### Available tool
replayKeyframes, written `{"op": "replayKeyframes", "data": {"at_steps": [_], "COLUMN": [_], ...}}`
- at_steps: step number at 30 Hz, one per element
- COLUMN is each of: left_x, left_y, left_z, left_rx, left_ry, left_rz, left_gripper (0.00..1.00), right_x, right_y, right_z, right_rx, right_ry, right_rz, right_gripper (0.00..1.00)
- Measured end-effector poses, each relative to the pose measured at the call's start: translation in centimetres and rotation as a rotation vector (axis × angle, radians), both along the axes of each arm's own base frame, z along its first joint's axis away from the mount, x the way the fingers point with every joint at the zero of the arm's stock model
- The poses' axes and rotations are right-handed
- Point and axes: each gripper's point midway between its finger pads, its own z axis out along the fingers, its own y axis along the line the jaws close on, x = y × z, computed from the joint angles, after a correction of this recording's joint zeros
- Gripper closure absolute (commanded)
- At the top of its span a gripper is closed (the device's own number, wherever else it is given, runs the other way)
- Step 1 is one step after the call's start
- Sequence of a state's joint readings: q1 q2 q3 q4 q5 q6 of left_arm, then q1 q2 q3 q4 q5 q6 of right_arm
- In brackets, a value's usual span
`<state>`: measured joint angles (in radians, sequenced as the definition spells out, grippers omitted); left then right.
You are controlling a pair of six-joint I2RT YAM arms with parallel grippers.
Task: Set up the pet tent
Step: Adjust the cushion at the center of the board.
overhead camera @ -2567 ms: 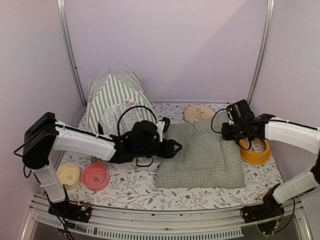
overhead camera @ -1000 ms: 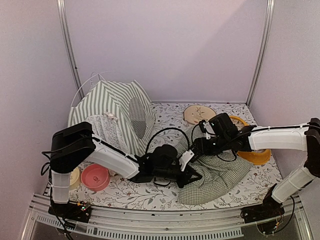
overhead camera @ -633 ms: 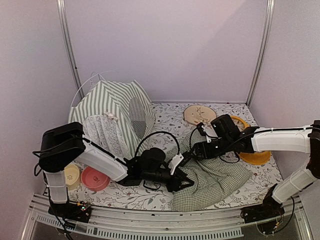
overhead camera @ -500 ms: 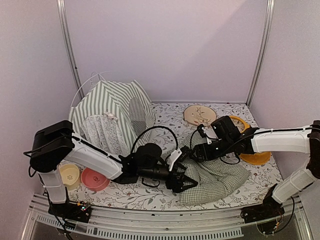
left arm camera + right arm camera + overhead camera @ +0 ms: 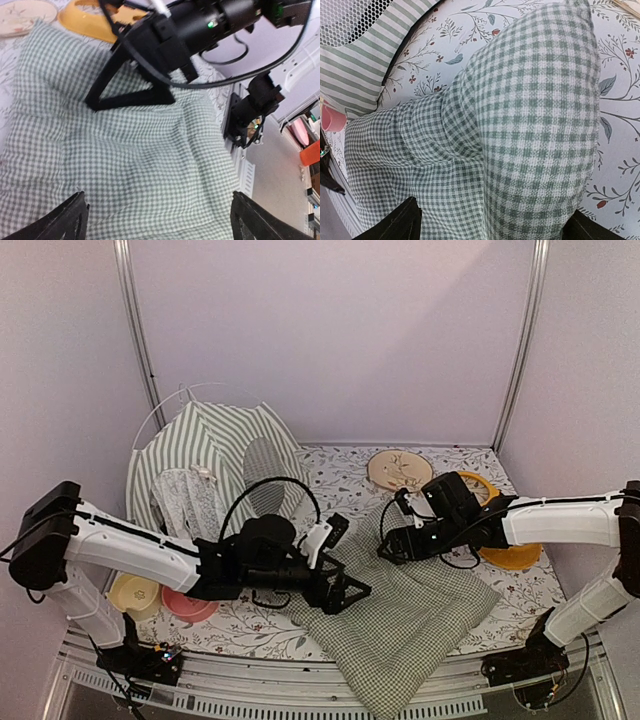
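The pet tent (image 5: 210, 465), striped green and white with a mesh window and a lace curtain, stands at the back left; its stripes and mesh (image 5: 355, 50) show in the right wrist view. The checked cushion (image 5: 410, 610) lies spread in the middle, one corner hanging over the front edge. My left gripper (image 5: 345, 592) hovers open over the cushion (image 5: 150, 150), with nothing between its fingers (image 5: 70, 222). My right gripper (image 5: 392, 548) is open at the cushion's far edge, and a raised fold of the cushion (image 5: 535, 115) lies between its spread jaws.
A pink bowl (image 5: 190, 602) and a pale yellow bowl (image 5: 135, 590) sit at the front left under my left arm. An orange bowl (image 5: 515, 555) lies under my right arm. A round wooden plate (image 5: 398, 468) is at the back. A metal rail (image 5: 300, 680) runs along the front.
My left gripper opened and let go of the cushion, then drew back left. The bunched cushion dropped and spread flat, one corner over the front edge. My right gripper's jaws widened.
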<state>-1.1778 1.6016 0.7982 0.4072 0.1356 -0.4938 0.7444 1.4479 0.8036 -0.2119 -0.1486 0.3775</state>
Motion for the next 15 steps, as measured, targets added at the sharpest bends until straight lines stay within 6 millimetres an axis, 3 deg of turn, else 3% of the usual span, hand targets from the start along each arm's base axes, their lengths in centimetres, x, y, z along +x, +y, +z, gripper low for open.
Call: {"op": "replayKeyframes", "data": {"at_steps": [6, 12, 15], "left_x": [-0.2, -1.9, -2.3], "left_y": [4.3, 8.8, 10.9], "left_z": [-4.0, -4.4, -5.8], "left_rx": [0.167, 0.234, 0.27], "left_ry": [0.113, 0.193, 0.237], "left_rz": [0.094, 0.158, 0.209], "left_gripper": [0.01, 0.0, 0.01], "right_x": [-0.4, -0.4, -0.4], "right_y": [0.2, -0.1, -0.4], "right_z": [0.2, 0.6, 0.6], "right_rx": [0.009, 0.003, -0.003], "right_ry": [0.003, -0.008, -0.013], "right_rz": [0.024, 0.017, 0.011], "right_gripper": [0.11, 0.14, 0.14]}}
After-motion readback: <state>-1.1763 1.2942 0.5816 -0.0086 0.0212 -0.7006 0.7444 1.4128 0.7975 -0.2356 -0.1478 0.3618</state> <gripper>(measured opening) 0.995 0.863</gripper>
